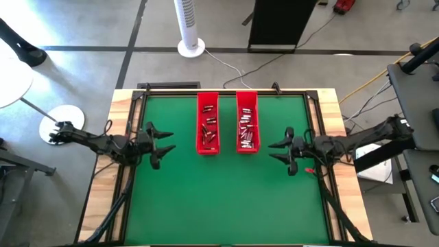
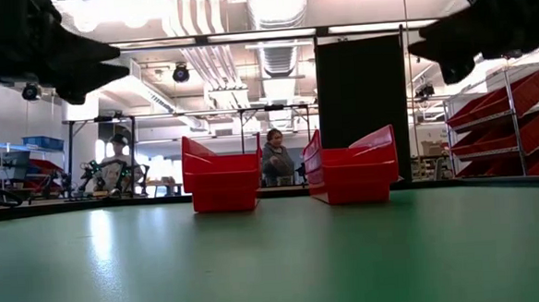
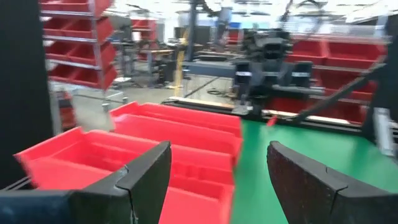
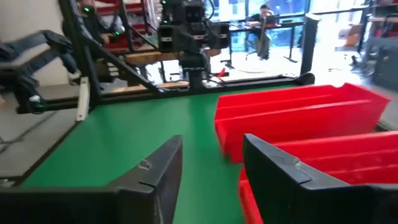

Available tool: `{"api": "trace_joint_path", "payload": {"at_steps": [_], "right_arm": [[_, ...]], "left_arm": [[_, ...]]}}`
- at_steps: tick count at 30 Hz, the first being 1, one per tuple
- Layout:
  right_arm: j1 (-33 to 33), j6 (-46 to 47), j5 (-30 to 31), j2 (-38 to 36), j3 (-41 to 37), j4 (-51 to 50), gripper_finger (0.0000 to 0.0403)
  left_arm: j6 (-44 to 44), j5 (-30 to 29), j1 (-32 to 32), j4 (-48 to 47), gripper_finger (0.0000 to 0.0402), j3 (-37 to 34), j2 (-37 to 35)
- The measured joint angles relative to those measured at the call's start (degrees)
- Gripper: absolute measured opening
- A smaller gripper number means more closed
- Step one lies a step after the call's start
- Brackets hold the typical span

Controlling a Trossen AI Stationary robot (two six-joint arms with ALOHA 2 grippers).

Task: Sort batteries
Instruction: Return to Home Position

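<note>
Two long red trays stand side by side on the green mat at the far middle. The left tray holds darker batteries. The right tray holds silvery batteries. My left gripper hovers level to the left of the left tray, open and pointing at it, with nothing between its fingers. My right gripper hovers level to the right of the right tray, open and likewise bare. In the low view both grippers hang well above the mat.
Green mat lies bare between the trays and the near edge. A wooden frame borders the table. Beyond the far edge stand a white tower fan and a black cabinet. A person sits in the room behind.
</note>
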Motion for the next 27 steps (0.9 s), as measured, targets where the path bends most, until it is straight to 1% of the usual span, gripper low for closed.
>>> {"api": "trace_joint_path", "payload": {"at_steps": [3, 8, 11, 16, 19, 24, 27], "right_arm": [[0.0, -0.5, 0.0, 0.0, -3.0, 4.2, 0.0133], [0.0, -5.7, 0.0, -3.3, -4.8, 5.9, 0.0091], [0.0, -8.6, 0.0, -6.7, -5.1, 4.7, 0.0066], [0.0, -11.7, -0.4, -12.4, -6.7, 2.7, 0.0028], [0.0, -11.4, -0.4, -15.7, -6.7, -2.1, 0.0013], [0.0, -8.6, -0.5, -22.5, -6.7, -13.4, 0.0009], [0.0, -9.4, -0.4, -26.8, -6.7, -16.5, 0.0009]], "left_arm": [[-0.1, -3.1, 0.0, -1.6, 0.0242, -0.2, -0.9], [-1.8, -2.0, -0.1, -7.8, 0.0242, 1.2, -3.6], [-3.6, -2.1, 0.0, -13.0, 0.0242, 2.0, -5.5], [-4.0, -3.3, 0.0, -15.1, 0.0242, 1.7, -8.6], [-3.9, -3.6, 0.0, -16.4, 0.0242, 1.4, -10.1], [-4.4, -3.6, 0.0, -17.0, 0.0242, 0.3, -12.2], [-4.8, -3.5, 0.0, -17.0, 0.0242, -0.7, -12.9]]}}
